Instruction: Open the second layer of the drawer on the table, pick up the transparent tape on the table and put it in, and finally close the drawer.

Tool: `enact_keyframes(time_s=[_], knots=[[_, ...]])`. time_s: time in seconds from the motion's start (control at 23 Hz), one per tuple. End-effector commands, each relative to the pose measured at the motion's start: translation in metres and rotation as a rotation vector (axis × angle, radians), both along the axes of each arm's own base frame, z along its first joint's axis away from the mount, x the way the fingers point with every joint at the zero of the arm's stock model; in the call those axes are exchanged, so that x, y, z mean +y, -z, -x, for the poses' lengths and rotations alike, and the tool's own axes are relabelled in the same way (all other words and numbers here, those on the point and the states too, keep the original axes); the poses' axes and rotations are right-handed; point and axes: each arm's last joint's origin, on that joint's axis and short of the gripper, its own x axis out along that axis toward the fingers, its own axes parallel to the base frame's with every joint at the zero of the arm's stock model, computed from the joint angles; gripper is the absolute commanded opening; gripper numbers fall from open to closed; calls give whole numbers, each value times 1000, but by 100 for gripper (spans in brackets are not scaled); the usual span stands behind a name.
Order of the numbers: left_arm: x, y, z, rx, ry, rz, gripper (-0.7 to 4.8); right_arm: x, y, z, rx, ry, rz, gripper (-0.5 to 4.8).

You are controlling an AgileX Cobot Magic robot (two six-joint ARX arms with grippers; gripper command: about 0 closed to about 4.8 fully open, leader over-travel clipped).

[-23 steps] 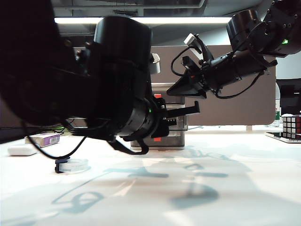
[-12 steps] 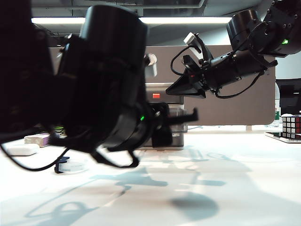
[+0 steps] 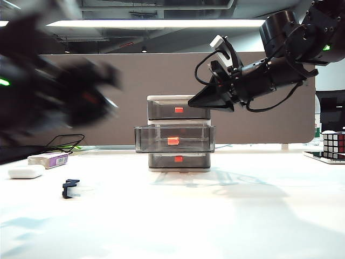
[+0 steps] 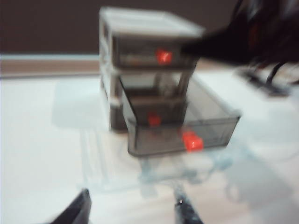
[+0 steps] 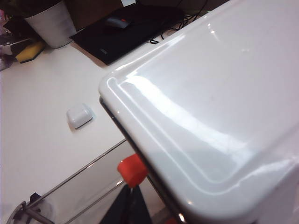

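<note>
A big white desk (image 3: pixel 215 216) fills the room's front, with a brown wall panel (image 3: pixel 124 102) behind it and a long light on the ceiling. Nearest on the desk, toward the left, lies the transparent tape (image 3: pixel 71 188), flat, with its dark clip at one side. A bit farther back on the left sit a white oval case (image 3: pixel 25 171) and a purple-and-white flat box (image 3: pixel 49 159), close to each other. In the middle of the desk stands the drawer (image 3: pixel 178 133), a small white cabinet with three grey layers and red handles. The second layer of the drawer (image 3: pixel 173 139) is pulled out toward the front and sticks out past the other two. The left hand (image 4: pixel 133 212) is up in the air on the left, very blurry; its two fingers look spread apart, with nothing between them. The right hand (image 3: pixel 197 102) hangs high beside the top right corner of the drawer, and its tips look pressed together, holding nothing. Far off on the right edge sits a colourful cube (image 3: pixel 334 143).
</note>
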Motion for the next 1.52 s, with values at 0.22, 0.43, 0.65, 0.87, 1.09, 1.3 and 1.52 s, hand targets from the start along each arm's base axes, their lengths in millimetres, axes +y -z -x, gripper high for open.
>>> enact_keyframes(time_s=[0.22, 0.43, 0.65, 0.87, 1.09, 1.3, 1.52], knots=[[43, -2, 1, 219, 216, -128, 224, 1, -4, 1, -5, -30, -20, -5], [72, -8, -14, 294, 230, -223, 253, 2, -4, 1, 2, -32, -25, -5], [92, -8, -27, 256, 130, -283, 378, 4, -3, 2, 20, -37, -27, -5], [92, -16, -30, 178, 80, -247, 373, 6, -3, 3, 29, -41, -27, -5], [94, -3, -35, 202, 236, -379, 419, 8, -3, 3, 37, -45, -30, -5], [93, 8, -47, 220, 258, -374, 435, 8, -2, 4, 42, -63, -35, -5], [82, 11, -74, 261, 329, -368, 436, 8, -2, 5, 51, -66, -33, -5]])
